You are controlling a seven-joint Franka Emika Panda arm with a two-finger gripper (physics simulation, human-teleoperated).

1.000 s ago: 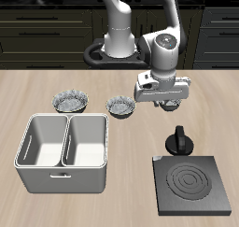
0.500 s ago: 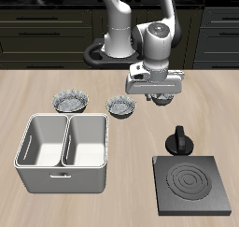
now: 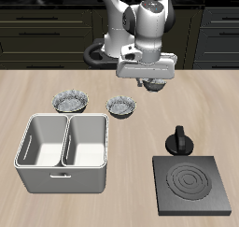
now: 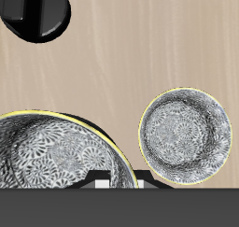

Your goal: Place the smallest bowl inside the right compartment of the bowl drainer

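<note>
Two fluted bowls beside smallest bowl: exterior view.

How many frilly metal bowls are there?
3. Behind the grey tub sit a bigger bowl and a smaller bowl; the third bowl is held up in the hand, seen not only by its own camera.

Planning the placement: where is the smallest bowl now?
The smallest bowl is held in the gripper, lifted above the table.
</note>
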